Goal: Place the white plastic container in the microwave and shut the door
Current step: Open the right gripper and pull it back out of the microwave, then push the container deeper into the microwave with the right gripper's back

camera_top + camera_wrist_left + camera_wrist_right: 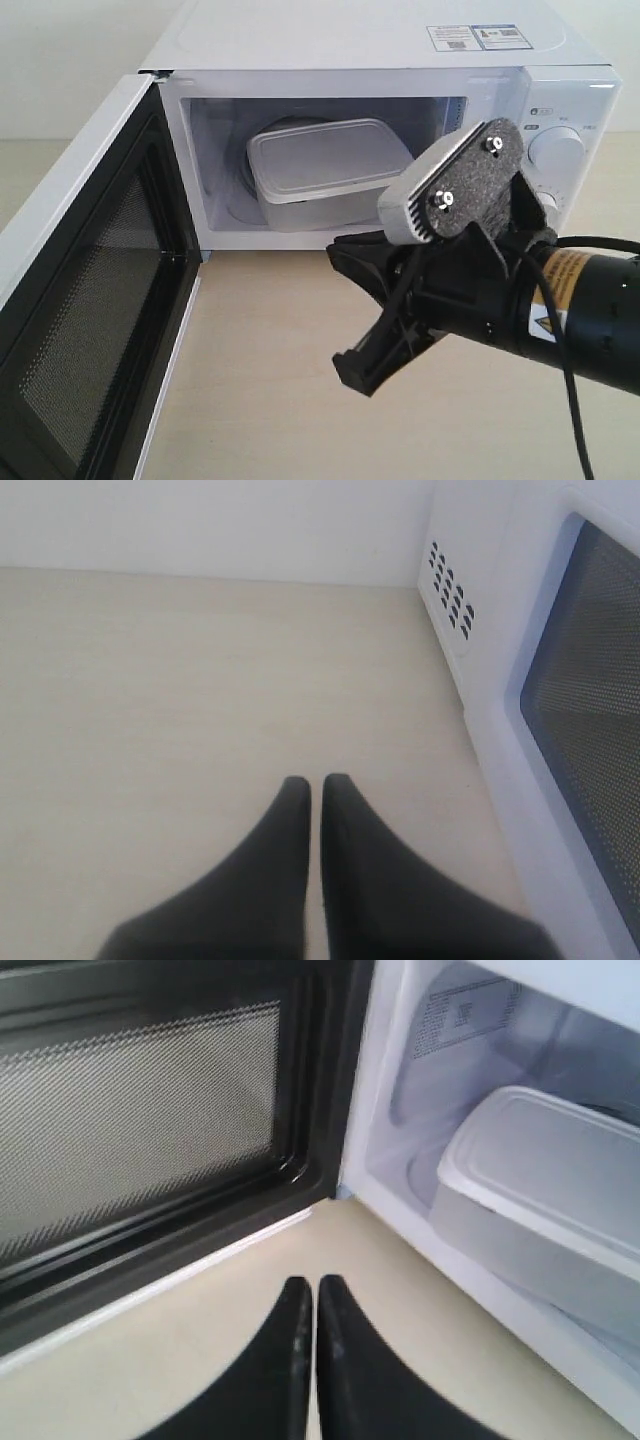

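1. While the white plastic container [325,165] is sitting inside the microwave [350,40], just beyond the right claw [315,1300], that claw is hanging narrow and empty.
2. The door [100,290] is standing open, left of it.
3. The left claw [316,790], beside the door, is hanging narrow and empty too.
4. The top stickers [480,37] are showing print too small to read.

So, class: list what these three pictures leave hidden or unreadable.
Exterior view: the right gripper covers the microwave's lower controls.
Exterior view: sticker print is too small to read.
Exterior view: the door is cut off by the left and bottom edges.
Right wrist view: the box is cut off by the picture's edge.
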### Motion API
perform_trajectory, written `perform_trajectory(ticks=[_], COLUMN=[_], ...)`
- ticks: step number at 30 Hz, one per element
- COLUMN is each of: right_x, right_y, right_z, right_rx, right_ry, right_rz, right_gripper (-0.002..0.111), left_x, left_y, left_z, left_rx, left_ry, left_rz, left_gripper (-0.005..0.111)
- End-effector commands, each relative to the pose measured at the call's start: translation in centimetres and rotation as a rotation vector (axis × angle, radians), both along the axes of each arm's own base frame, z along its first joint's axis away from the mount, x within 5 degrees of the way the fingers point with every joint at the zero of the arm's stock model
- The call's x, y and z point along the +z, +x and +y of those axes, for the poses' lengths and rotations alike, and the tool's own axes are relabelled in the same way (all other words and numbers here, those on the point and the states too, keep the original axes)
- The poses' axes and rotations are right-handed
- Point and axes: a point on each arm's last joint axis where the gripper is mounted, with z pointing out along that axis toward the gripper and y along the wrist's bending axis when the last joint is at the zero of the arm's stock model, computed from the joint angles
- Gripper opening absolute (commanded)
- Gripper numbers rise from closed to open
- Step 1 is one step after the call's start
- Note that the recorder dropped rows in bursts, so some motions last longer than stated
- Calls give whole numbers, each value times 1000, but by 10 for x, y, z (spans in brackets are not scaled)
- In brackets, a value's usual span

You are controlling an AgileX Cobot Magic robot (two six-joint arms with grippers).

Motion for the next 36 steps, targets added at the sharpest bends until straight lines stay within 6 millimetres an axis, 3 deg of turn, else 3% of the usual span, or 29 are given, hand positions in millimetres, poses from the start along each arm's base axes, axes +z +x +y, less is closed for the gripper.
perform_trajectory(ticks=[1,4,14,24,36], right_x=[-9,-24,-73,-84,-97], right_y=[20,32,55,94,116], right_z=[2,4,22,45,67], right_rx=[-170,-262,-313,-443,-449], right_ry=[127,173,180,201,190], right_rz=[17,27,38,28,23], right_gripper=[0,0,0,0,0], left_x=[0,0,0,0,0], left_y=[0,0,0,0,0], left_z=[0,0,0,0,0], left_rx=[6,6,6,6,6], left_ry=[3,3,3,3,3], left_rz=[-7,-7,-7,-7,-7], left_gripper=[4,4,4,4,4])
